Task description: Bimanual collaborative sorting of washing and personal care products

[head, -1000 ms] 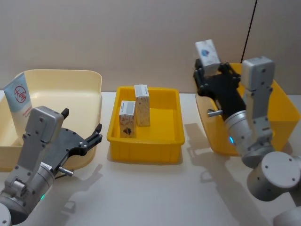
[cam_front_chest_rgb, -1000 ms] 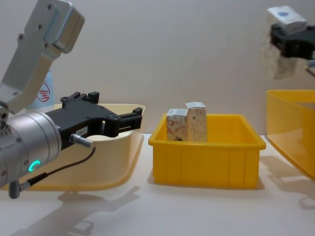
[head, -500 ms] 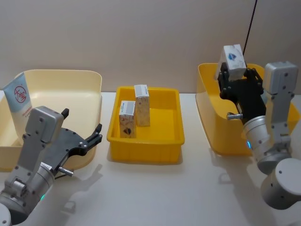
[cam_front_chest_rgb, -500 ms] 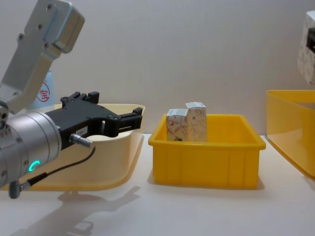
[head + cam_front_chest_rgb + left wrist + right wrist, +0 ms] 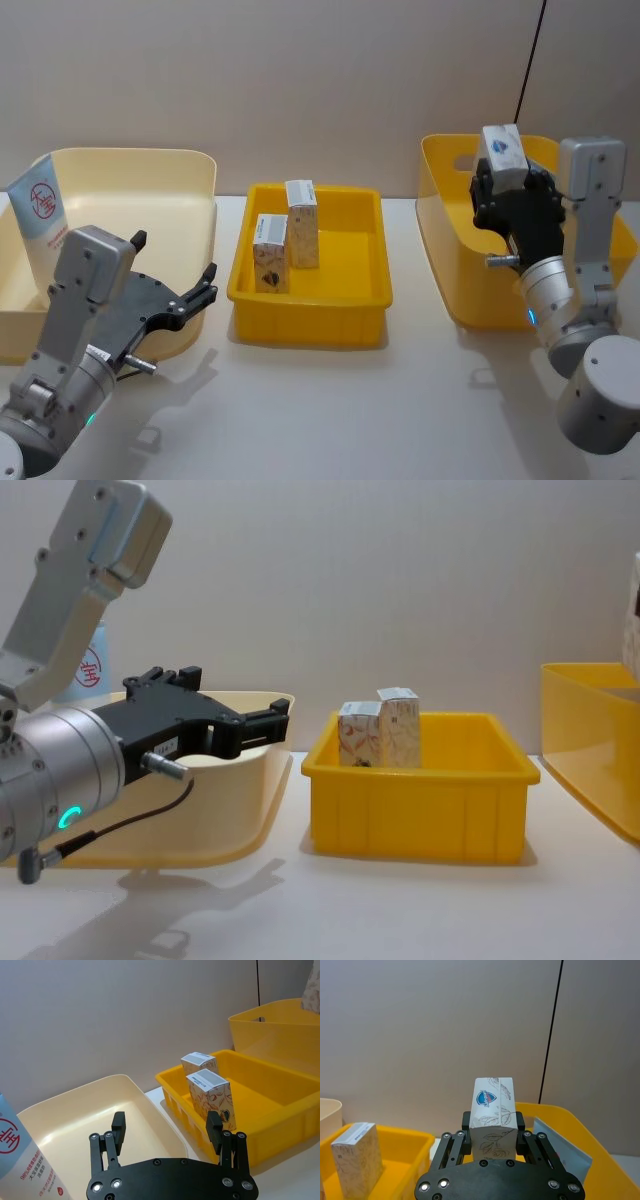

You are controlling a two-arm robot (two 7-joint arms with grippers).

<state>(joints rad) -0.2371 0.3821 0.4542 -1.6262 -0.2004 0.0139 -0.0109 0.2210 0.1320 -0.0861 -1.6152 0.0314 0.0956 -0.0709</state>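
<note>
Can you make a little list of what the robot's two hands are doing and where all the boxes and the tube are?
left gripper: open, holding nothing, by the cream tray's near right corner
right gripper: shut on a white carton, over the tall yellow bin on the right
middle yellow bin: two small cartons standing upright, side by side
cream tray: blue-and-white tube leaning at its left end
table: carries the tray and both bins
</note>
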